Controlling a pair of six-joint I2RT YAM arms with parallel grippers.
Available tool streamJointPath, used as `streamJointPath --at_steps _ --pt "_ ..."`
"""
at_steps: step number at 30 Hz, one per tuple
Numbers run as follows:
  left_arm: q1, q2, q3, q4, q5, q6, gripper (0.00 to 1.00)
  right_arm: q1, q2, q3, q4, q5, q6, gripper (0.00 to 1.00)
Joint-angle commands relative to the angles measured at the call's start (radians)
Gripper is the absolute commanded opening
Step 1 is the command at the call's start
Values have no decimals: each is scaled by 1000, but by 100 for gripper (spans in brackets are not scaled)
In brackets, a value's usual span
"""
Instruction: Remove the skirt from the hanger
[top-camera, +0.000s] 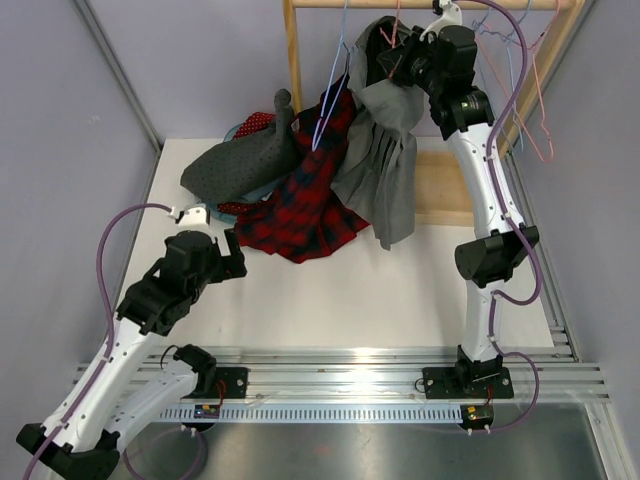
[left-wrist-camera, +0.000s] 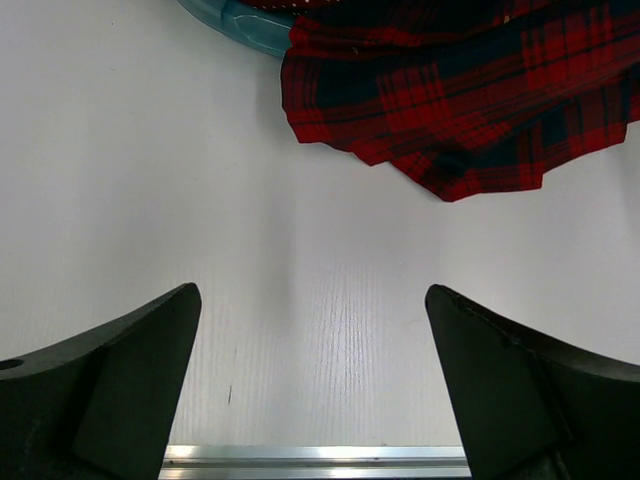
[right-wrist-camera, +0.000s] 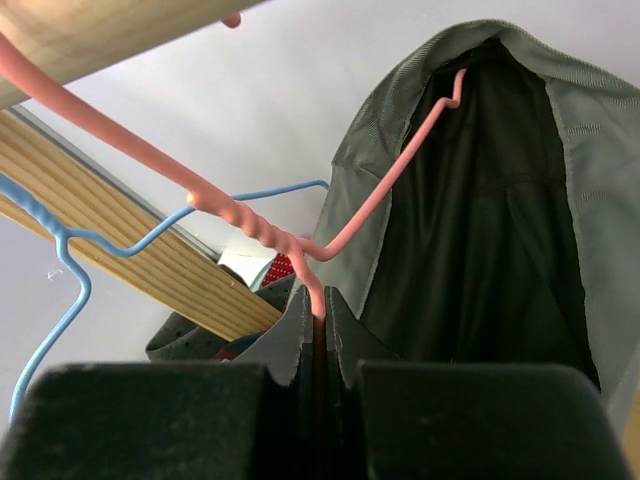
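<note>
A grey pleated skirt (top-camera: 385, 160) hangs on a pink wire hanger (right-wrist-camera: 255, 228) below the wooden rail (top-camera: 420, 4) at the top. Its waistband and dark lining (right-wrist-camera: 490, 190) fill the right of the right wrist view. My right gripper (right-wrist-camera: 319, 310) is shut on the pink hanger's wire just below its twisted neck; it sits high by the rail (top-camera: 405, 62). My left gripper (left-wrist-camera: 312, 330) is open and empty, well above the white table at the front left (top-camera: 225, 255), short of the red plaid skirt (left-wrist-camera: 470, 90).
A red plaid skirt (top-camera: 305, 205) and a dark grey garment (top-camera: 245, 155) lie heaped on the table over a blue basin (left-wrist-camera: 240, 20). A blue hanger (right-wrist-camera: 70, 260) and more pink and blue hangers (top-camera: 525, 80) hang on the rail. A metal rail (top-camera: 380, 370) runs along the front.
</note>
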Motion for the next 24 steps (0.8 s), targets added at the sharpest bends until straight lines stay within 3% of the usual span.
streamJointPath --at_steps 1,7,16,19,24 --pt "-13 5 -12 50 5 -8 99 5 -34 70 62 35 -30 0" --pt "-33 -1 -11 45 -10 -11 99 5 -63 154 62 52 -41 0" --pt "-51 16 20 74 24 27 99 5 -262 -57 52 41 -30 0" --pt "-126 88 101 99 28 15 99 6 -375 -232 88 30 -13 0" --pt "-467 289 360 172 -87 64 99 6 -561 -488 119 33 26 0"
